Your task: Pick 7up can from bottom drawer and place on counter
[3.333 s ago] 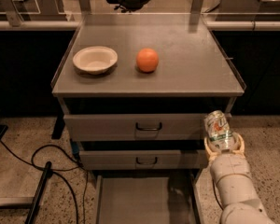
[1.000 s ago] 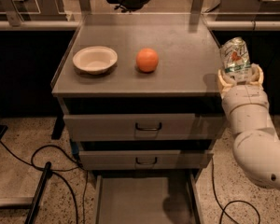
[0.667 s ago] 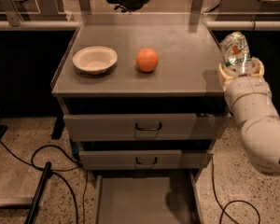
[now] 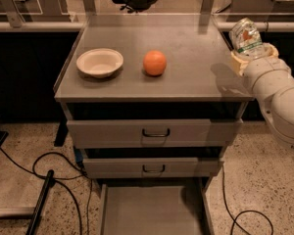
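The 7up can [image 4: 245,37], silvery-white with green and red marks, is held in my gripper [image 4: 252,55] at the right edge of the view. It hangs above and just beyond the right edge of the counter [image 4: 186,67], tilted a little. The gripper is shut on the can's lower part, and the white arm runs down to the lower right. The bottom drawer [image 4: 152,212] is pulled open below, showing a bare grey floor.
A white bowl [image 4: 99,62] sits on the counter's left side and an orange [image 4: 154,62] near its middle. Two upper drawers with black handles [image 4: 156,132] are closed. Black cables [image 4: 49,173] lie on the floor at left. A rail runs behind the counter.
The can has been lifted from drawer height beside the cabinet up to counter level. Over the last second it rose slightly and stayed near the counter's right edge.
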